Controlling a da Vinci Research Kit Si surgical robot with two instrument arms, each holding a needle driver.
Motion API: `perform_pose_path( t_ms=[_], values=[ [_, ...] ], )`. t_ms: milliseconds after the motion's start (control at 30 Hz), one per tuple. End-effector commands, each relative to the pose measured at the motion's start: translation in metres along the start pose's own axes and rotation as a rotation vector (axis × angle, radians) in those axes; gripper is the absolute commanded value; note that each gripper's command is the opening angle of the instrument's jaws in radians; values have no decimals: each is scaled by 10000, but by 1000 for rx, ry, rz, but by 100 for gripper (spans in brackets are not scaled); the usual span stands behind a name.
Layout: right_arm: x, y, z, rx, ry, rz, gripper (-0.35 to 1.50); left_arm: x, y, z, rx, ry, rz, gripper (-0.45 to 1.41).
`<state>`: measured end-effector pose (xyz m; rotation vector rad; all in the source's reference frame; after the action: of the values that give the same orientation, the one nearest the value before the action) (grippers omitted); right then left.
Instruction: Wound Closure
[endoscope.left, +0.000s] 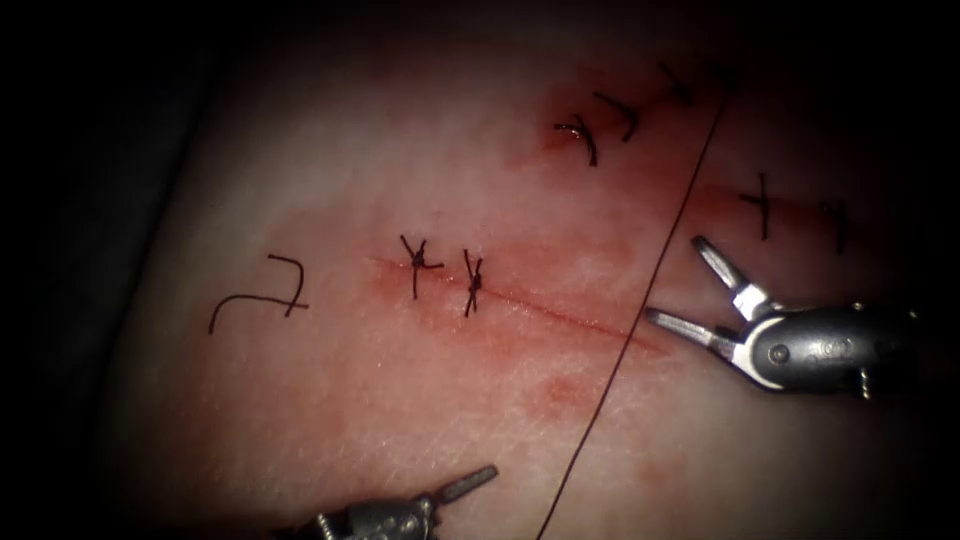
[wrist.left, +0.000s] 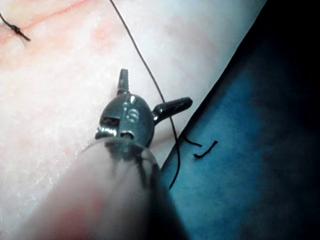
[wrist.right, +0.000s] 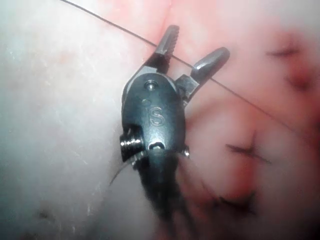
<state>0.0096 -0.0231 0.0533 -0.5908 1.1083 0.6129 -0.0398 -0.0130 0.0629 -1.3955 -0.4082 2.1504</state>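
Your right tool (endoscope.left: 670, 280) sits at the right end of the cut (endoscope.left: 560, 310), its fingers (endoscope.left: 718, 262) spread wide in a V and gripping nothing. One finger points up over the tissue (endoscope.left: 330, 420), the other reaches left to just beside the thread (endoscope.left: 640, 310). From your right wrist camera the same tool (wrist.right: 195, 47) shows the thread (wrist.right: 100, 17) running across just at the open fingers, which are not clamped on it.

That thread is a long dark line, slanting from the upper right of the tissue down across the right end of the cut to the bottom edge. I can't see the needle, so I can't tell you where it is or whether it's in the tissue.

Your left tool (endoscope.left: 470, 483) is low, left of the thread and well below the cut. Your left wrist camera shows it (wrist.left: 150, 92) with fingers (wrist.left: 172, 106) splayed wide and empty, the thread (wrist.left: 145, 65) passing between them.

Two knotted stitches (endoscope.left: 445, 272) sit on the left part of the cut. More stitches (endoscope.left: 600, 125) lie upper right, and a loose cut end of thread (endoscope.left: 260, 295) lies on the tissue at the far left. Red fluid (endoscope.left: 560, 390) stains the tissue around the cut.
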Motion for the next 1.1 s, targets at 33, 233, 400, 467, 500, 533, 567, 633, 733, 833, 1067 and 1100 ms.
perform_pose_path(
  t_ms=[33,233,400,467,500,533,567,633,733,833,1067,1100],
  values=[
    [-8,-11,6,6,-2,4,117,-9,4,14,28,-7,8,67],
    [-16,-22,9,19,-16,5,117,-21,6,34,187,18,39,67],
    [-18,-27,12,23,-23,5,117,-27,4,48,258,-11,101,62],
    [-19,-28,12,21,-23,4,117,-31,1,58,283,-27,134,62],
    [-19,-29,12,21,-23,4,117,-33,-1,62,301,-38,149,61],
    [-20,-30,11,21,-22,9,117,-35,-5,67,332,-53,174,56],
    [-20,-30,11,21,-21,8,117,-36,-7,68,351,-62,183,49],
    [-21,-31,9,21,-20,6,117,-41,-18,69,403,-79,214,12],
    [-22,-31,7,25,-20,5,115,-45,-34,64,414,-80,241,-45],
    [-21,-30,5,27,-20,11,108,-35,-49,58,330,-39,234,-45],
    [-20,-16,-25,-11,-3,26,103,35,-87,78,256,-4,223,-45],
    [-21,-12,-36,-27,-2,32,100,60,-104,86,242,9,220,-45]
  ],
)
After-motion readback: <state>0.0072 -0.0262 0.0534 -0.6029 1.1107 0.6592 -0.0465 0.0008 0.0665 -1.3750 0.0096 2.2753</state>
